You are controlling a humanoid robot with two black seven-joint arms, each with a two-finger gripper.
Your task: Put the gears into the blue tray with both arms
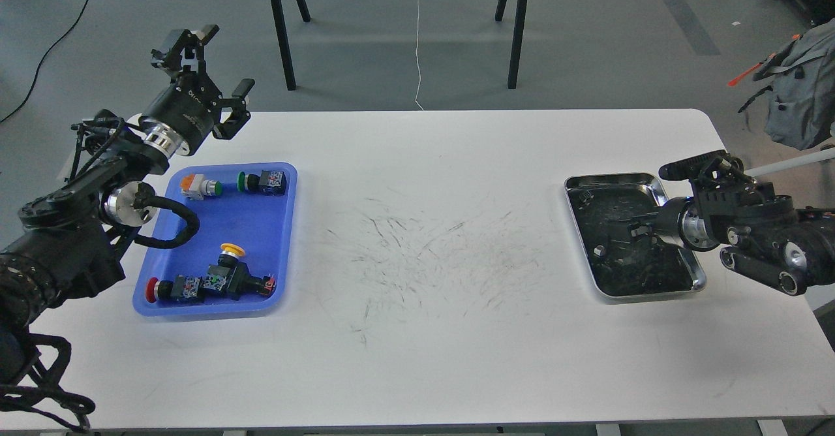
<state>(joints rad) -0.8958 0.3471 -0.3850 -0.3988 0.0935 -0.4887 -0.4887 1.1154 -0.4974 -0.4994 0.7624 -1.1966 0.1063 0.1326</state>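
**Two pincers, two trays**

My left pincer (210, 64) hung raised beyond the far left corner of the white surface (417, 358), its fingers spread and holding nothing. Just below it lay the blue tray (258, 230), carrying several push-button switches (215, 280) with coloured caps. Well apart, on the right, sat the silver tray (699, 279) with small dark pieces on its dark bottom; I could not tell which were gears. My right pincer (633, 226) reached low into that tray, too dark against it to tell whether spread or pressed together
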